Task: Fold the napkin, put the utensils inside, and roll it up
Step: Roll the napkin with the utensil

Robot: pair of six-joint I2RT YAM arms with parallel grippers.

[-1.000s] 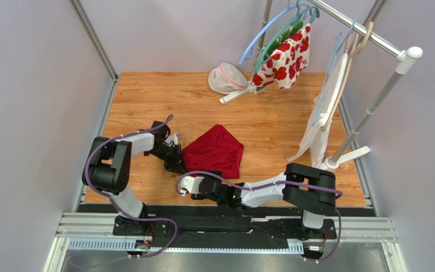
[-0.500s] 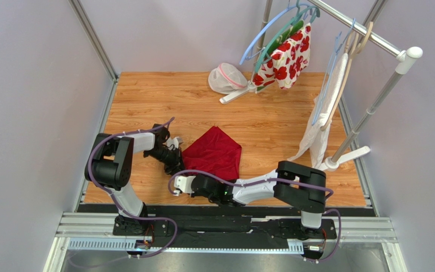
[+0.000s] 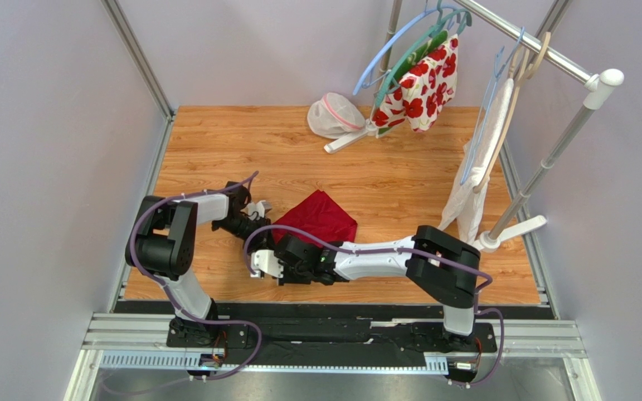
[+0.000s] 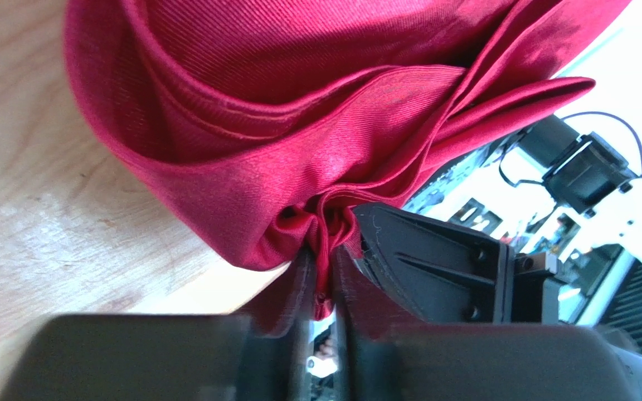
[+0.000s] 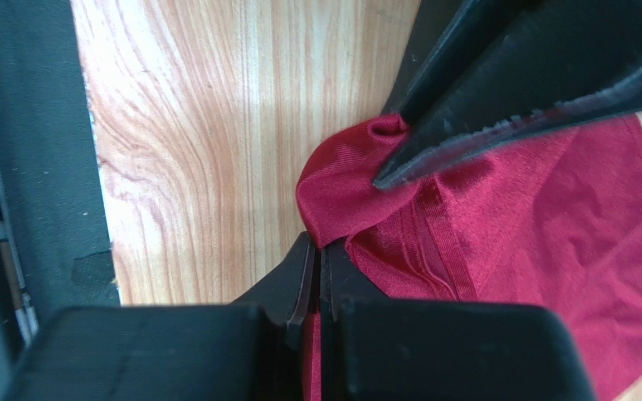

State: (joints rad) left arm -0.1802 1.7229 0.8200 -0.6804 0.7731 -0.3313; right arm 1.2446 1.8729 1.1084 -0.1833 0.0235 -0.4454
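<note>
The dark red napkin [image 3: 320, 215] lies bunched on the wooden table, with its near-left corner gathered up. My left gripper [image 3: 259, 230] comes at that corner from the left. In the left wrist view a pleated fold of the napkin [image 4: 299, 100] is pinched in the narrow gap of the left gripper [image 4: 326, 259]. My right gripper [image 3: 285, 249] reaches in from the right. It is shut on the hem of the napkin [image 5: 534, 234], right gripper [image 5: 323, 255], a finger's width from the left fingers [image 5: 534, 75]. The utensils are out of view.
A clothes rack stands at the back right with a red-flowered cloth [image 3: 421, 83] on hangers and a white towel [image 3: 471, 192] hanging over its foot [image 3: 517, 230]. A white mesh bag [image 3: 334, 115] lies at the back. Grey walls enclose the table left and right.
My right gripper moved down a little at the napkin's near-left corner and shut on the hem. The napkin drew in and bunched. The left gripper stayed put.
</note>
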